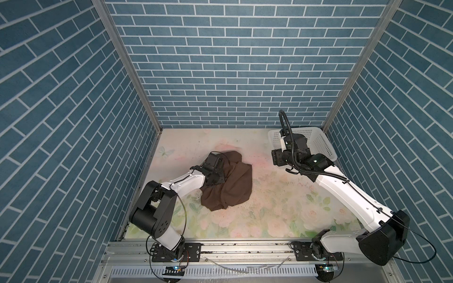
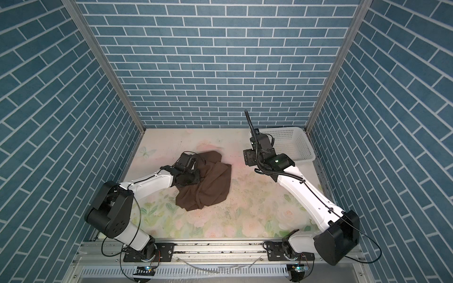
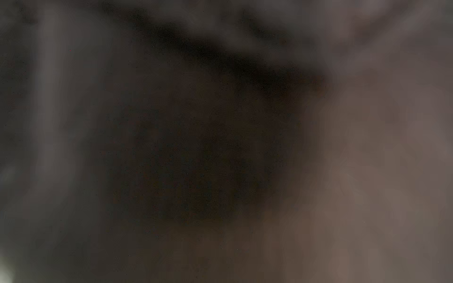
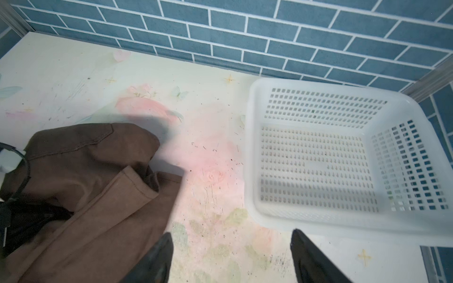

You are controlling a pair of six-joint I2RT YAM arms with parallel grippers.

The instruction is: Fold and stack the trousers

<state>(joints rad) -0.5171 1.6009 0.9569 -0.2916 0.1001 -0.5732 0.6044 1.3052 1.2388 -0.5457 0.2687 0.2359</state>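
We see the dark brown, soft thin-fabric trousers [image 1: 232, 188] bunched in a crumpled heap on the pale floral-print surface [image 1: 269, 210]. They lie left of centre in both top views [image 2: 208, 188] and aren't folded yet. In the right wrist view a stitched hem edge [image 4: 137, 181] lies on top of the heap, on the side facing the basket.

The left pincer [image 1: 215, 180] is down in the heap's left side, pressed together. Its tips are buried in cloth, so we can't tell whether a fold is pinched btwn them. The left wrist view gives only blurred dark brown, w/ the lens right up against the fabric.

The right pincer [image 4: 230, 259] is spread wide, holding nothing. It hangs above bare surface btwn the trousers and the white perforated plastic basket [image 4: 250, 159]. That basket sits in the far right corner [image 1: 322, 144], near the blue brick-pattern walls [image 1: 232, 73]. Trousers and basket are well apart.
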